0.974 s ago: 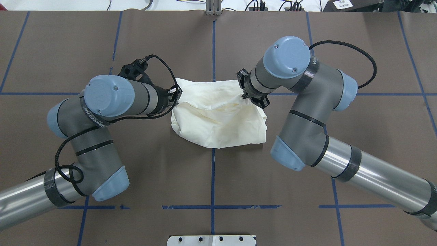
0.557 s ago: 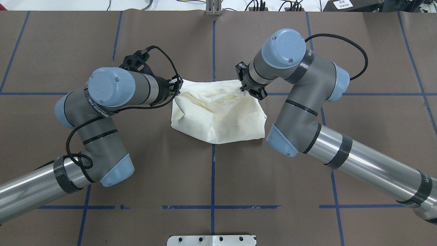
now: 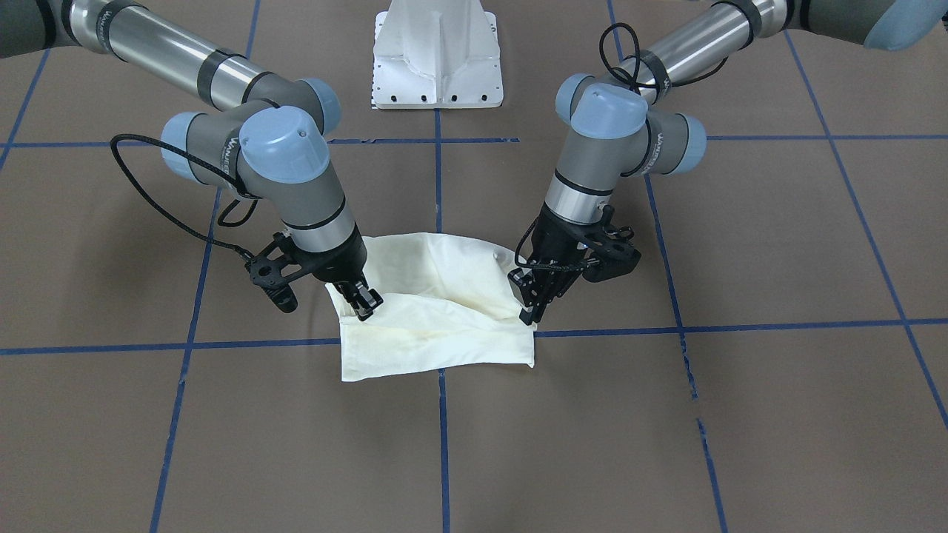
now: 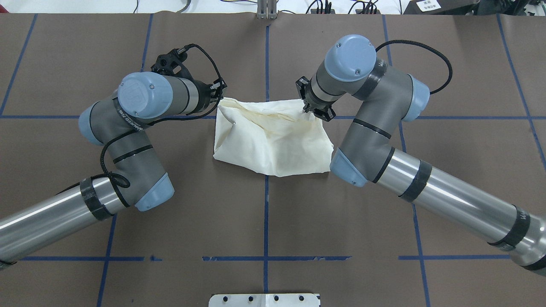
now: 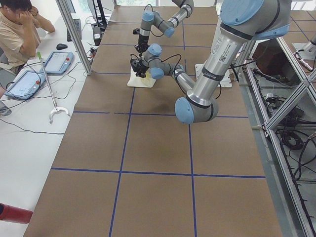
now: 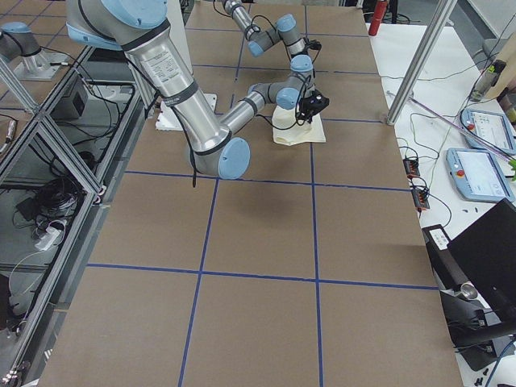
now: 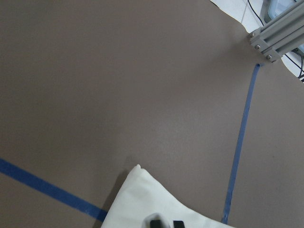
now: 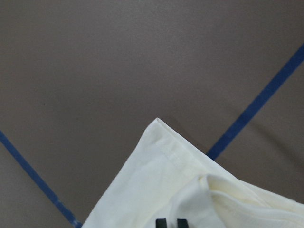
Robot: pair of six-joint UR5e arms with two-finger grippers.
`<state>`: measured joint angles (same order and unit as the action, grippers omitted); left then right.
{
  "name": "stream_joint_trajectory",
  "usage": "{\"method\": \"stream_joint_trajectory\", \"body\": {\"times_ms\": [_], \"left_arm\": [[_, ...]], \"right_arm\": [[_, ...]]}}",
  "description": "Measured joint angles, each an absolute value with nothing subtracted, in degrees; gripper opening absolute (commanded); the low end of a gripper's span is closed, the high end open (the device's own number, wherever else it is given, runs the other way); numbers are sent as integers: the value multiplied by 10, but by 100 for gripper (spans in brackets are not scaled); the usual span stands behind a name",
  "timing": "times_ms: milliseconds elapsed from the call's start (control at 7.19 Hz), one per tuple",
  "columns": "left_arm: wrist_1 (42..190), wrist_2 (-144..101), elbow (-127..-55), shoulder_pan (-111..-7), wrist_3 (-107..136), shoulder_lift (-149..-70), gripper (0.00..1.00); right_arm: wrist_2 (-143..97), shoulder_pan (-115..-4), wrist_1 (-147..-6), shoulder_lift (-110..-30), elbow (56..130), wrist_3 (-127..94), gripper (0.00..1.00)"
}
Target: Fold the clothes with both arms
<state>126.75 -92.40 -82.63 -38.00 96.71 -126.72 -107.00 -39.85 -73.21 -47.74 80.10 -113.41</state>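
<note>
The clothes are one cream shirt (image 4: 273, 140), folded into a rough rectangle at the table's centre, plain side up; no print shows. My left gripper (image 4: 220, 99) is shut on the shirt's far left corner. In the front view the left gripper (image 3: 529, 312) pinches the cloth (image 3: 437, 326) low over the table. My right gripper (image 4: 307, 110) is shut on the far right corner, and in the front view this right gripper (image 3: 365, 303) grips the upper layer. Both wrist views show cream fabric (image 7: 142, 199) (image 8: 152, 190) held between nearly closed fingertips.
Brown table cover with blue tape lines (image 4: 266, 59). The white pedestal base (image 3: 437, 59) stands at the robot's side. A person (image 5: 15, 29) sits beyond the far edge beside tablets (image 5: 24, 84). A metal frame post (image 7: 278, 33) stands past the left gripper.
Both grippers have moved away from the robot, carrying the shirt's upper layer toward its far edge. The raised fold has stretched flatter. Both stay shut on the cloth.
</note>
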Motion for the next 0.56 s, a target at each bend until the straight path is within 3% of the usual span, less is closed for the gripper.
{"method": "stream_joint_trajectory", "body": {"times_ms": [278, 557], "left_arm": [[1308, -926, -771, -419, 954, -1299, 47], [1316, -939, -800, -433, 951, -1285, 40]], "right_arm": [[-1086, -430, -731, -447, 746, -1066, 100], [-1112, -446, -732, -443, 754, -1040, 97]]}}
